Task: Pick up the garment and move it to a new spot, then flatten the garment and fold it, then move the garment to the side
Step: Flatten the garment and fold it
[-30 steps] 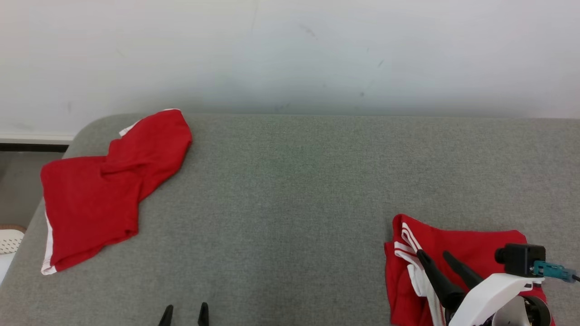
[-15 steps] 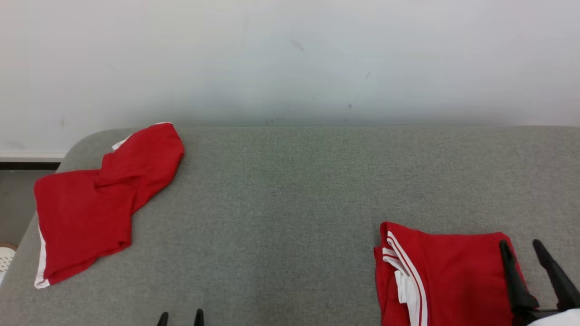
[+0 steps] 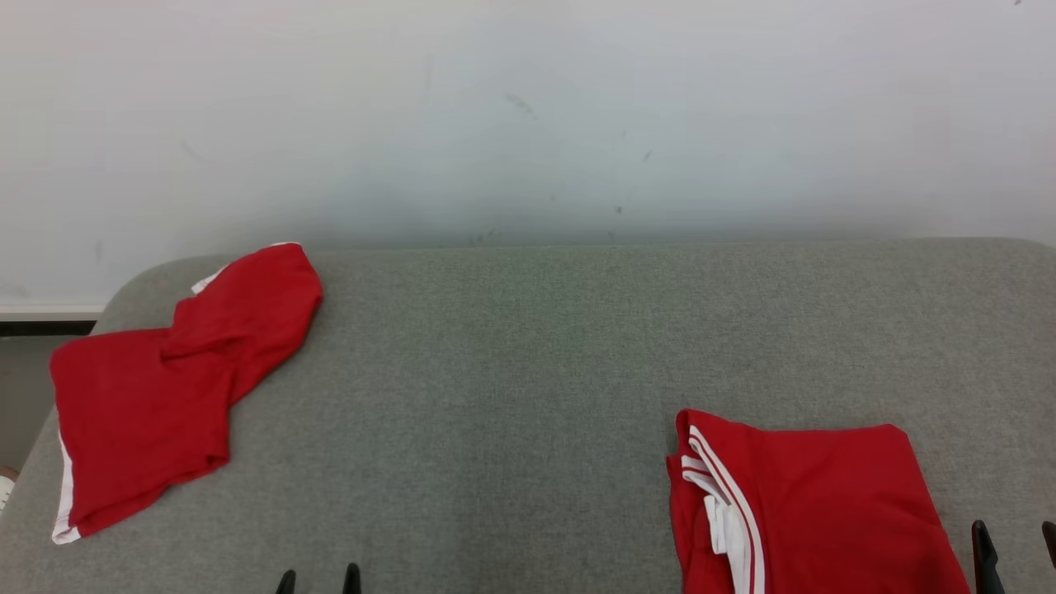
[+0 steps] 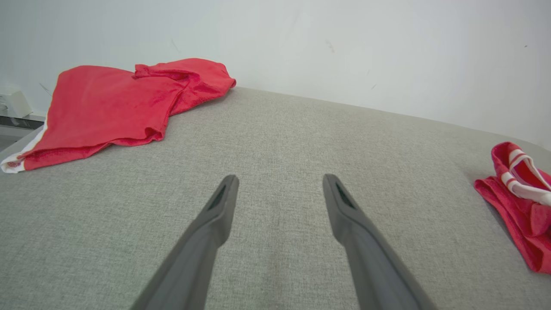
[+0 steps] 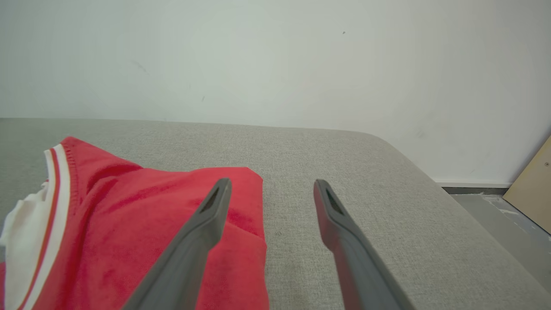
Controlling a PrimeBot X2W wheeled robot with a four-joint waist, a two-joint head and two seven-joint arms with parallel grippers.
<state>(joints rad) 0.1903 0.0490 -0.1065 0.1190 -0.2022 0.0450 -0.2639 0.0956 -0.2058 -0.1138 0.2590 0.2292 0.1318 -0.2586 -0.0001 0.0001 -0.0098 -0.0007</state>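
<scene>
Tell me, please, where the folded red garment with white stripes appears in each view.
Head view: folded garment, lower right.
Left wrist view: folded garment, right edge.
Right wrist view: folded garment, lower left.
Shared landmark: the grey cushion meeting the white wall.

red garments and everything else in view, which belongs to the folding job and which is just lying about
Job: folded red garment with white stripes; crumpled red garment; grey padded surface they lie on.
Lying about: tan board beside the wall; white box past the surface's left edge.
</scene>
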